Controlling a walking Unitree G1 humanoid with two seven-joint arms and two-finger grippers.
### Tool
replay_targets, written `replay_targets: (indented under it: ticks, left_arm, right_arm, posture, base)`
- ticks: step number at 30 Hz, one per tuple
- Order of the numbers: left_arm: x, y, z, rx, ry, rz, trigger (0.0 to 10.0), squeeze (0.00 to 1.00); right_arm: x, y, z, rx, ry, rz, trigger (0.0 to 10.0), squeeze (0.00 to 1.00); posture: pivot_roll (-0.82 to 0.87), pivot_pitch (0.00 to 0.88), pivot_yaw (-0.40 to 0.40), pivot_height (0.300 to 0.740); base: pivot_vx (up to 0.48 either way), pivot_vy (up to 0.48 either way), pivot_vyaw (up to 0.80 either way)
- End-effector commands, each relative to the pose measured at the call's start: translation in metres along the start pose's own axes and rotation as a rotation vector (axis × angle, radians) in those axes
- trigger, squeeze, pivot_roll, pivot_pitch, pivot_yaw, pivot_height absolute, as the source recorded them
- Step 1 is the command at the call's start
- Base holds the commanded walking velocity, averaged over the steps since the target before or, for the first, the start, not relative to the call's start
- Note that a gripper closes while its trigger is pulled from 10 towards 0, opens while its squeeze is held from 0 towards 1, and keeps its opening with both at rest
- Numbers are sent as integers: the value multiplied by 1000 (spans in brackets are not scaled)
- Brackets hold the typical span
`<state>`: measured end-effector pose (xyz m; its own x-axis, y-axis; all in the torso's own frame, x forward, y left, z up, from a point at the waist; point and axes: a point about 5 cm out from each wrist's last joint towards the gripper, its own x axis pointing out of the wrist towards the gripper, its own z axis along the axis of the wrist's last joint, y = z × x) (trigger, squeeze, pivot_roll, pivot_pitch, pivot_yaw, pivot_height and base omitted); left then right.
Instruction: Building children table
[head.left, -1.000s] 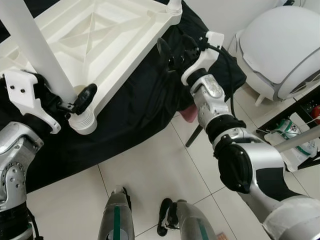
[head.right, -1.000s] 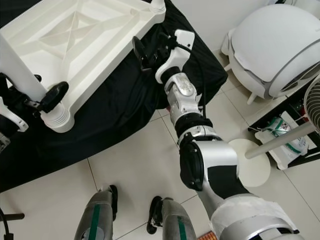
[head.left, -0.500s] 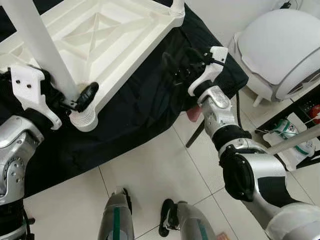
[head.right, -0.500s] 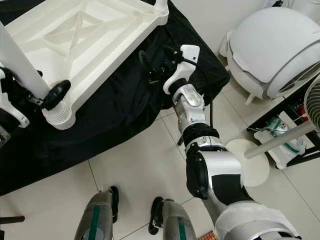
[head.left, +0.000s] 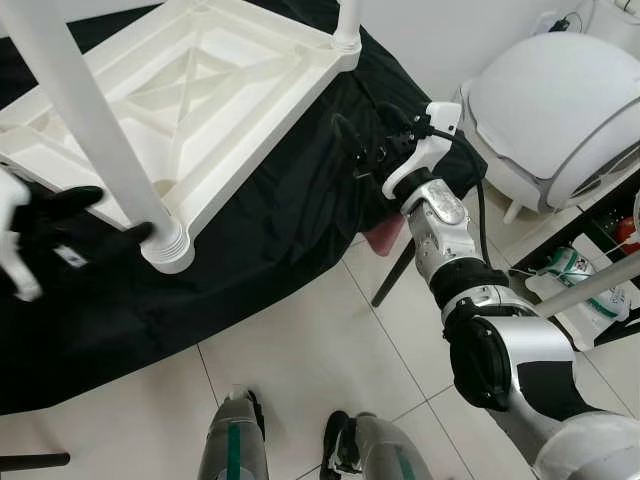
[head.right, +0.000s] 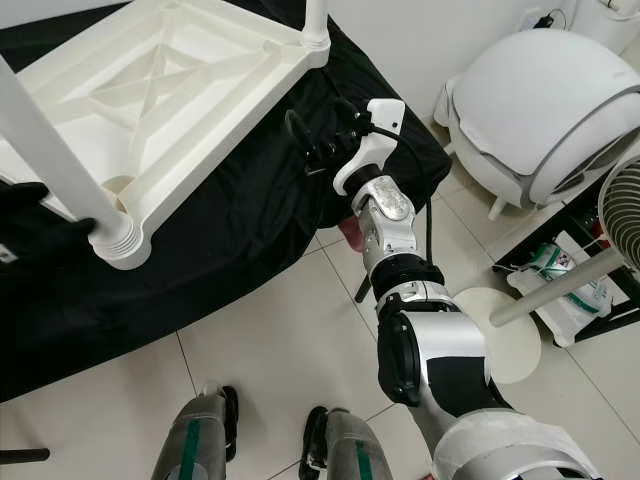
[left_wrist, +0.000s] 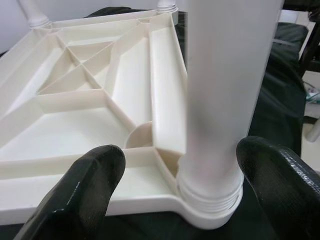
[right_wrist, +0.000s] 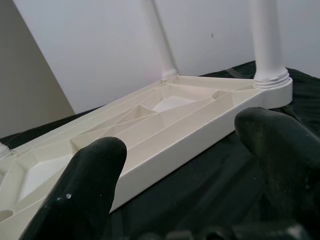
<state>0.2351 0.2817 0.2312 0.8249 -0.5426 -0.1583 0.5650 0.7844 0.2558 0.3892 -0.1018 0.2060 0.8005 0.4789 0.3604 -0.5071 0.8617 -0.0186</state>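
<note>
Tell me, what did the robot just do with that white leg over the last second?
The left gripper, which was clamped on the table leg just above its base, has let go and drawn back; its fingers now stand open on either side of the leg. The right gripper has backed slightly off the upside-down table, open. The leg stays upright in its corner socket.

No text, label, brand, number or sign can be read anywhere — not on the white table, the black cloth, or the robot's arms. The packet (head.left: 580, 275) on the black shelf rack at about four o'clock carries green and white print, but it is too small and blurred to make out.
</note>
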Motion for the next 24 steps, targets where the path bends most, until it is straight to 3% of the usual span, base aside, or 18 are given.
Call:
replay_targets:
  ticks: [1, 4, 7, 9, 11, 12, 14, 15, 18, 24]
  left_arm:
    - [-12, 15, -9, 44, 87, 27, 10000, 0]
    - [-19, 36, -16, 107, 153, 124, 10000, 0]
    - [-18, 44, -19, 141, 183, 164, 10000, 0]
    - [-6, 52, -26, 248, 243, 227, 10000, 0]
    - [1, 54, -27, 289, 252, 247, 10000, 0]
    - [1, 54, -27, 289, 252, 247, 10000, 0]
    - [20, 57, -29, 336, 249, 261, 10000, 0]
    - [20, 57, -29, 336, 249, 261, 10000, 0]
    - [45, 58, -29, 416, 240, 237, 10000, 0]
    - [63, 59, -28, 459, 228, 186, 10000, 0]
  right_arm:
    - [-2, 1, -3, 5, 7, 4, 10000, 0]
    - [-1, 3, -3, 6, 6, 10, 10000, 0]
    - [-1, 4, -3, 7, 6, 12, 10000, 0]
    - [0, 5, -2, 10, 1, 13, 10000, 0]
    - [1, 6, -2, 14, -2, 12, 10000, 0]
    - [1, 6, -2, 14, -2, 12, 10000, 0]
    - [0, 10, -4, 26, -7, 21, 10000, 0]
    - [0, 10, -4, 26, -7, 21, 10000, 0]
    - [-5, 21, -9, 55, -11, 64, 10000, 0]
    - [-14, 36, -15, 61, -5, 131, 10000, 0]
  posture:
    - [127, 68, -22, 740]
    - [128, 65, -23, 740]
    - [129, 62, -24, 740]
    - [130, 59, -27, 740]
    - [130, 59, -27, 740]
    - [130, 59, -27, 740]
    - [128, 57, -27, 740]
    - [128, 57, -27, 740]
    - [123, 57, -23, 740]
    - [107, 59, -18, 740]
  base:
    - [0, 0, 0]
    - [0, 0, 0]
    - [0, 0, 0]
    - [0, 0, 0]
    - [0, 0, 0]
    - [0, 0, 0]
    - [0, 0, 0]
    - [0, 0, 0]
    - [0, 0, 0]
    - [0, 0, 0]
